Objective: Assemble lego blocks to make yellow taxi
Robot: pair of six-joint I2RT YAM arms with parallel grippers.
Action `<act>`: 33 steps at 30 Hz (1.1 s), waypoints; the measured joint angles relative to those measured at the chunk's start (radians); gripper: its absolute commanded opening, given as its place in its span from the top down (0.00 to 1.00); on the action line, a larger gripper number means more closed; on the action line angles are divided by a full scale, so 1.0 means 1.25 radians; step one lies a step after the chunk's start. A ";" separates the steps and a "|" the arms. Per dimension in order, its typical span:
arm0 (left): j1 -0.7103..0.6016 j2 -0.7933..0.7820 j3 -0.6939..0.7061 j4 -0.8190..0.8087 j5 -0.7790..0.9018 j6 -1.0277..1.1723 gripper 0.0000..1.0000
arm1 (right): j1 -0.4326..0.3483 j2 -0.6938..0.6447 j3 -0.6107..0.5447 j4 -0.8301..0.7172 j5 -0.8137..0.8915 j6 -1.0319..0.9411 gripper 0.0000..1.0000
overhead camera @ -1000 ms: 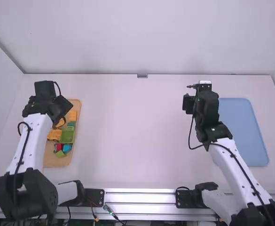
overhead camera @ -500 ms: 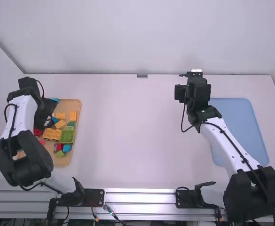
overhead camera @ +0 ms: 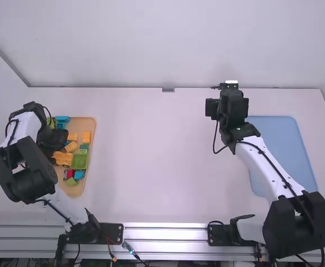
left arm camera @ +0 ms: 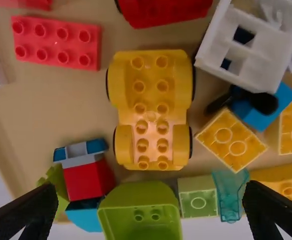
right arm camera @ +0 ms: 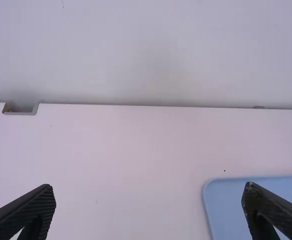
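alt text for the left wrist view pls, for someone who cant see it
Open left gripper above a tan tray of toy blocks, centred on a yellow wheeled car base. Around it lie red, green, blue, white and yellow pieces.

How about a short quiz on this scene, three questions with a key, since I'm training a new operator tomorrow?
1. What is the left gripper hovering over?
a) the blue mat
b) the tray of blocks
c) the middle of the table
2. True or false: the right gripper is shut on a red block.
3. Fill in the colour: the wheeled base in the middle of the left wrist view is ____.

Key: 1 b; 2 false; 3 yellow.
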 measured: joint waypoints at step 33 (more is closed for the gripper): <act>-0.001 0.000 -0.142 0.164 -0.001 0.024 0.14 | 0.006 0.000 0.000 -0.001 0.000 0.000 0.01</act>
